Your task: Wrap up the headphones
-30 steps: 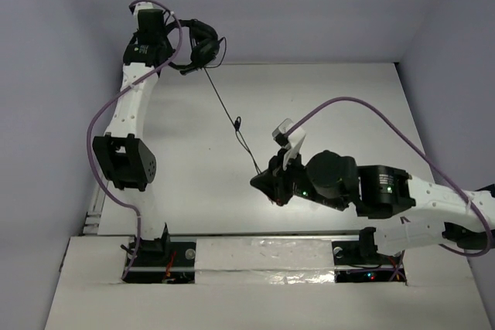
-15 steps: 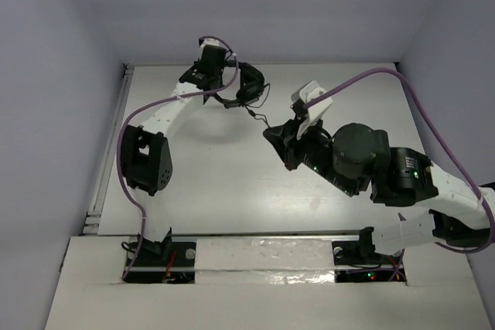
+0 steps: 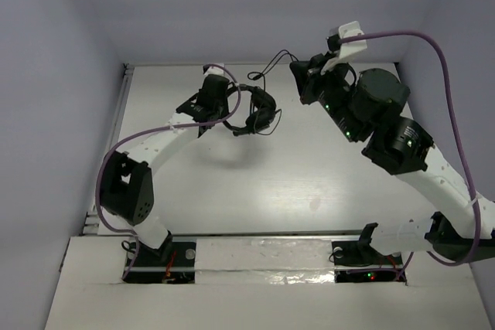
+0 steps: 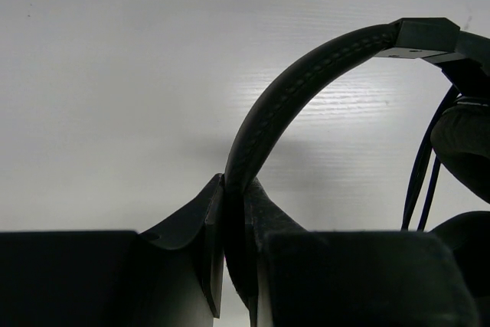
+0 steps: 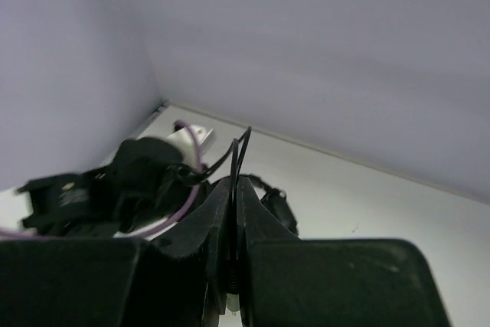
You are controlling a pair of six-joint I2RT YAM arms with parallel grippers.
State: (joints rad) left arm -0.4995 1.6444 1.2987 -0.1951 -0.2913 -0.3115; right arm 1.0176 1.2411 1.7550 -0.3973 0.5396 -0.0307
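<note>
Left gripper: fingers clamped shut on the headband of the headphones. The band sits edge-on between the pads and arcs up and right to a padded earcup. Right gripper: fingers pinched together on the thin black cable, with a narrow loop of it standing up just past the tips.

From the top view the headphones hang off the left gripper over the far half of the table, a little left of centre, with a soft shadow on the surface nearer the near edge. The cable arcs from them to the right gripper, which sits high by the table's far edge, right of centre.

Surface is matte white with faint streaks. Pale grey-lilac walls close in the left, far and right edges. A purple robot cable loops over the right arm.
</note>
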